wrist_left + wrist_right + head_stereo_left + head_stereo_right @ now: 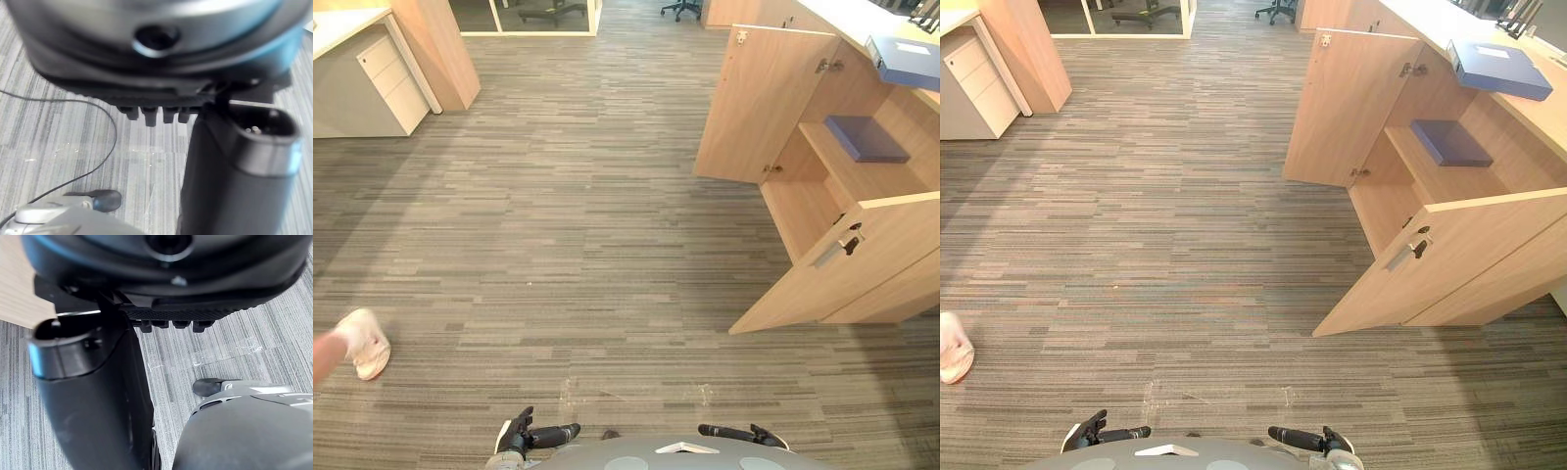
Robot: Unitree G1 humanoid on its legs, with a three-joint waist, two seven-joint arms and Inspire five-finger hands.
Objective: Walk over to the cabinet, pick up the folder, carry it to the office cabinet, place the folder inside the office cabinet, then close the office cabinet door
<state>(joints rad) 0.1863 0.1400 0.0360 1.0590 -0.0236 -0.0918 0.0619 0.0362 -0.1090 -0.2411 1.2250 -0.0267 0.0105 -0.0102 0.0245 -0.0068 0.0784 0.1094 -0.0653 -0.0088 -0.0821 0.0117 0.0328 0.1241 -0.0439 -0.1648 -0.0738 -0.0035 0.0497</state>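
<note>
**Approach to open cabinet, both hands empty**

Left eye view. The office cabinet (pixel 822 191) stood ahead and to the right with both doors swung out: far door (pixel 759 103), near door (pixel 842 264). A blue folder (pixel 909 61) lay flat on the cabinet's top. A darker folder (pixel 867 139) lay flat on the inner shelf (pixel 822 157). The left hand (pixel 536 435) and right hand (pixel 741 433) hung low, well apart from the cabinet. Their fingers were loosely extended and neither hand held anything. A person's shoe (pixel 362 343) rested on the carpet (pixel 587 225) at far left. A drawer unit (pixel 389 78) stood in the far left corner.

Right eye view. Same layout. The blue folder sat near the top's front edge, above the open compartment.

Left wrist view. The fingers (pixel 150 115) showed as a short slack row with the thumb beside them. They enclosed nothing, and carpet lay beyond.

Right wrist view. The fingers (pixel 178 324) were likewise slack and empty. A pale wood panel (pixel 19 284) showed past the hand; I could not tell which piece of furniture it was.

Risks, as judged:
- The near door juts into the approach path, so a tight turn could clip it with the right arm and swing it.
- With two folders in sight, the reach could go to the wrong one.
- The blue folder lies flat, so fingers that fail to get under an edge would probably push it back along the top.
- The shoe is close on the left, so a drift that way during the walk risks contact.
</note>
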